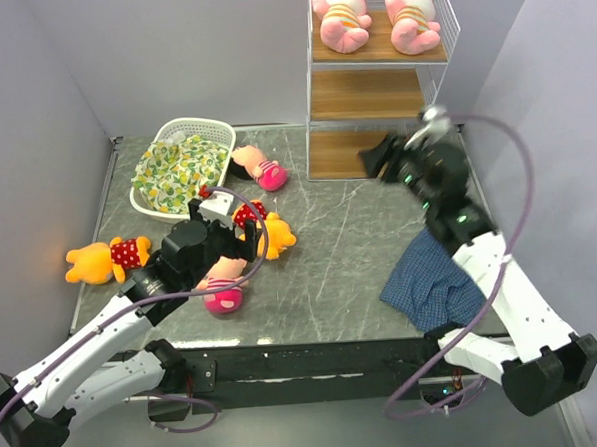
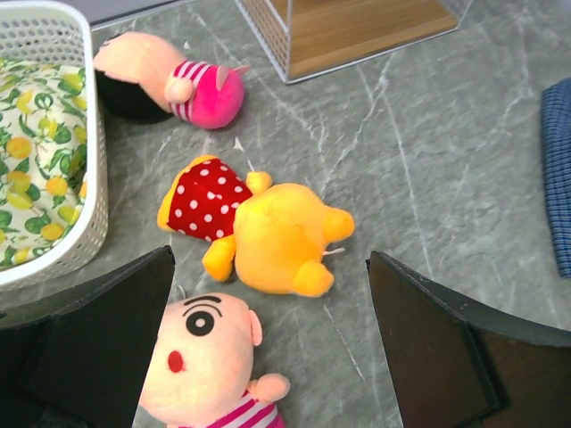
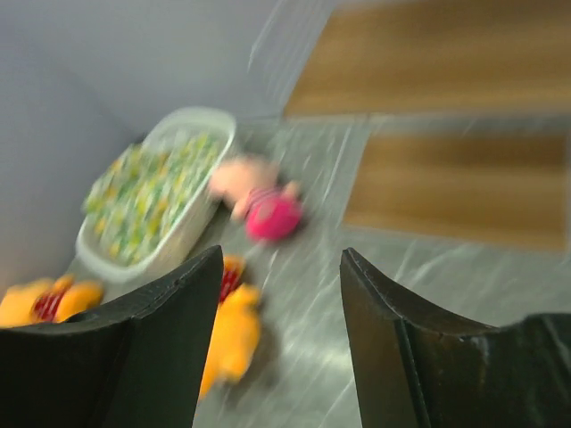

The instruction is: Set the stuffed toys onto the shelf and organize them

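Two pink striped piglets (image 1: 341, 16) (image 1: 413, 17) sit on the top board of the shelf (image 1: 372, 92). A pink-clad doll (image 1: 259, 167) lies by the basket. A bear (image 1: 105, 259) in a red shirt lies at the table's left edge. My left gripper (image 1: 229, 227) (image 2: 268, 339) hovers open over a second bear (image 2: 259, 227) and a second doll (image 2: 205, 357), whose head lies by the left finger (image 2: 98, 348). My right gripper (image 1: 375, 159) (image 3: 283, 259) is open and empty, in the air in front of the shelf's lowest board (image 3: 464, 187); its view is blurred.
A white lattice basket (image 1: 205, 128) (image 2: 89, 169) holding a green-yellow patterned cloth (image 1: 176, 170) stands at the back left. A blue plaid cloth (image 1: 431, 277) lies near the front right, beside the right arm. Grey walls close in the table on three sides.
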